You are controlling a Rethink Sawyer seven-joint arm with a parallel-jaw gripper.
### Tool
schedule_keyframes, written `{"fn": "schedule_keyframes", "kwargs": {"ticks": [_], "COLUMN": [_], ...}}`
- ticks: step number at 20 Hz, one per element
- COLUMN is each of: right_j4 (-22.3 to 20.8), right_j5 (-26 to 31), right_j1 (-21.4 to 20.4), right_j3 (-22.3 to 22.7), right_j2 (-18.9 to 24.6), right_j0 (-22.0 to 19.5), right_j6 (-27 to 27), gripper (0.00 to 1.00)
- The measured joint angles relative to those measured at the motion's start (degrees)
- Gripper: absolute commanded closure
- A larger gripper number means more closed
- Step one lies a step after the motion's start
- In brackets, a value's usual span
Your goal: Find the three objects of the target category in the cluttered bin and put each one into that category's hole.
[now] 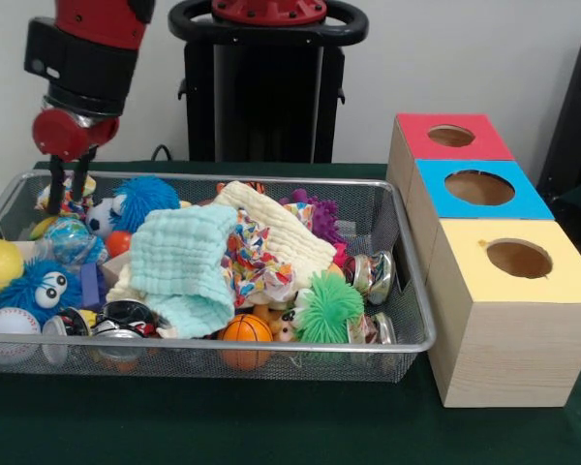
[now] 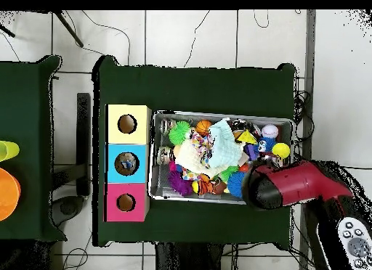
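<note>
Front view: a wire mesh bin sits on a dark green table, heaped with toys. The Sawyer arm reaches down at the bin's back left corner, and its gripper hangs just above the clutter there, two thin dark fingers pointing down with a small gap between them and nothing held; they look released, not clenched. Directly beneath lie a patterned soft ball, a blue fuzzy toy and a glittery blue ball. A pale mint cloth and a cream cloth drape across the middle, covering whatever lies below. A green spiky ball, a small basketball and a baseball rest near the front wall.

To the right of the bin stand three wooden boxes with round holes: red-topped, blue-topped, yellow-topped.

Which category is the target cannot be told from here; the overhead view shows something inside the blue box's hole.

The risks I see: the fingers may snag the mesh wall, pinch two crowded toys at once, or catch a cloth edge and drag it.
</note>
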Motion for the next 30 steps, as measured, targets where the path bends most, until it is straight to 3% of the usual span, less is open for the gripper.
{"fn": "schedule_keyframes", "kwargs": {"ticks": [13,16,30], "right_j4": [-1.5,-1.4,0.3], "right_j5": [-8.4,-9.9,-11.7], "right_j1": [8.0,9.4,8.8], "right_j3": [-2.5,-3.6,-4.2], "right_j2": [-5.6,-6.5,-9.3], "right_j0": [8.8,9.2,8.3], "right_j6": [0.3,0.4,0.4], "gripper": [0.0,0.0,0.0]}}
